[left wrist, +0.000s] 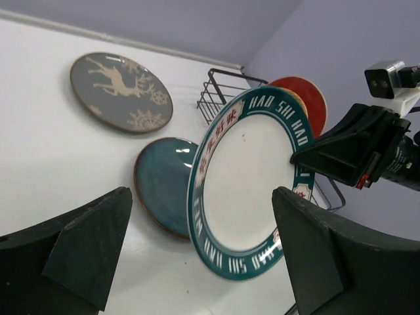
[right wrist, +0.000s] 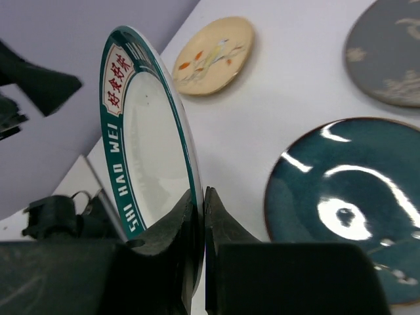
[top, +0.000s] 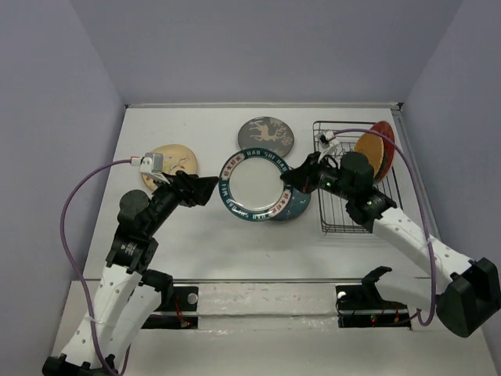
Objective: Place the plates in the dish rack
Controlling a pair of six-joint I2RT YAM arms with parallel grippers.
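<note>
The right pincer (top: 291, 183) is closed on the right rim of the white plate (top: 254, 186), with one finger on its face and one behind it. The plate hangs tilted above the table (top: 235, 247), its teal rim with lettering facing the left arm. The left pincer (top: 211, 188) stands wide open at the plate's left edge and grips nothing. In the right wrist view it looks just clear of the rim.

Beneath the raised plate and partly hidden by it, the blue plate (top: 297, 207) lies flat on the table, just left of the rack (top: 344, 221). The grey plate (top: 266, 136) with its deer lies flat farther back, apart from the others. The cream plate (top: 178, 160) lies flat at the left, behind the left arm's wrist.

The rack sits at the right side of the table. The orange plate (top: 369, 153) and the red plate (top: 386, 135) stand on edge at its far end, the red one behind the orange. The near part of the rack holds no plate.
</note>
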